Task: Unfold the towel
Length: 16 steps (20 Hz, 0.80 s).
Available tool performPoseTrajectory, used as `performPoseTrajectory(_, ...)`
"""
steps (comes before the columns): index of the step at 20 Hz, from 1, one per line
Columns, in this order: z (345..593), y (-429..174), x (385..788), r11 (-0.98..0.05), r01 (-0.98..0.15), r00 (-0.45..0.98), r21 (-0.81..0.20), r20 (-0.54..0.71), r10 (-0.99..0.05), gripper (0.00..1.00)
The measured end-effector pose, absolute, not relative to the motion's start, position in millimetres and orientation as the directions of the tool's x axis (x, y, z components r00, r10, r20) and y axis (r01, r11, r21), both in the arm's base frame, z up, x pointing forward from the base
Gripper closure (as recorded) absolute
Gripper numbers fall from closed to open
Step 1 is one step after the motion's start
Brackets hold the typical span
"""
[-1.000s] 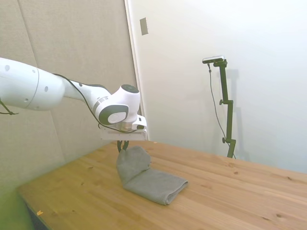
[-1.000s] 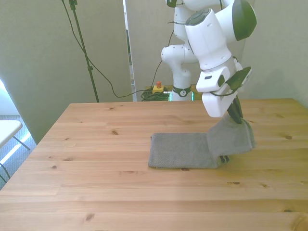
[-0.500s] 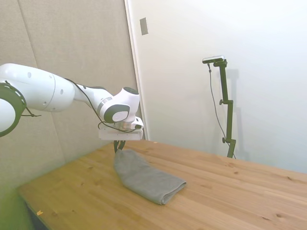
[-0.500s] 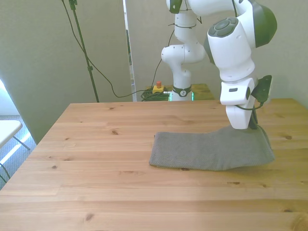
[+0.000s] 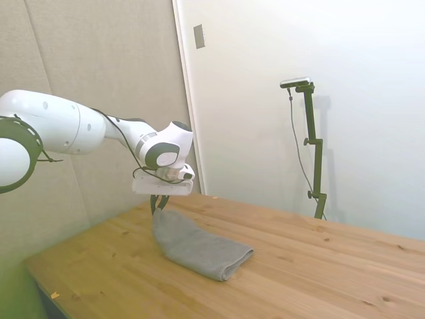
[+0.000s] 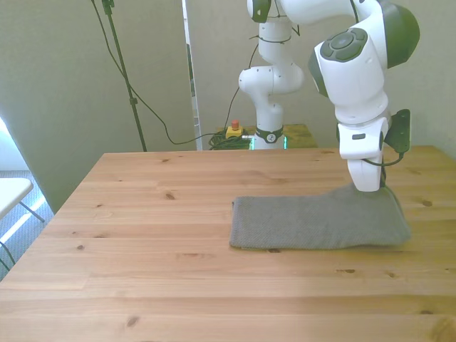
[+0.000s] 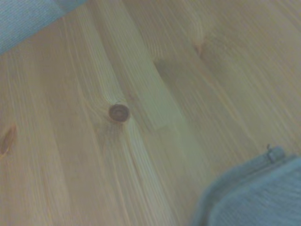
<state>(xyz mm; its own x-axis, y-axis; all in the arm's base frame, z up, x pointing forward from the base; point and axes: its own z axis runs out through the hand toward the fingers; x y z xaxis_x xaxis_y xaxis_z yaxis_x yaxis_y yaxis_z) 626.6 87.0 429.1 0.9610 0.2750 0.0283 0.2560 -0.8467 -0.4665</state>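
Observation:
The grey towel point(image 6: 320, 225) lies stretched out along the wooden table point(image 6: 142, 235), nearly flat, its far end at the front view's right lifted slightly. My gripper point(image 6: 377, 189) is shut on that raised end of the towel point(image 5: 192, 246), close above the tabletop. In the side view the gripper point(image 5: 158, 207) hangs under the white wrist housing at the towel's left end. The wrist view shows a blurred towel corner point(image 7: 256, 193) over bare wood with a dark knot point(image 7: 119, 112).
The table's edge at the front view's right lies close beyond the gripper. The arm's white base point(image 6: 267, 85) stands behind the far edge. A black cable and pole point(image 6: 125, 78) rise at the back left. Bare wood spreads over the front view's left.
My gripper has carried the towel's top layer toward the front view's right and lowered it. The towel went from folded double to spread out long, and slid slightly right.

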Motion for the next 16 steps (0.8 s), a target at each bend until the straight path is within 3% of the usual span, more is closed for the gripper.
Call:
performPoseTrajectory(5,440,83,627,-0.856,0.231,0.968,-0.462,0.023,0.248,0.00)
performPoseTrajectory(9,457,69,633,-0.922,0.077,0.997,-0.378,0.030,0.071,0.00)
performPoseTrajectory(12,444,44,634,-0.943,-0.041,0.997,-0.331,0.054,-0.062,0.00)
performPoseTrajectory(16,450,10,601,-0.933,-0.213,0.967,-0.289,0.073,-0.243,0.00)
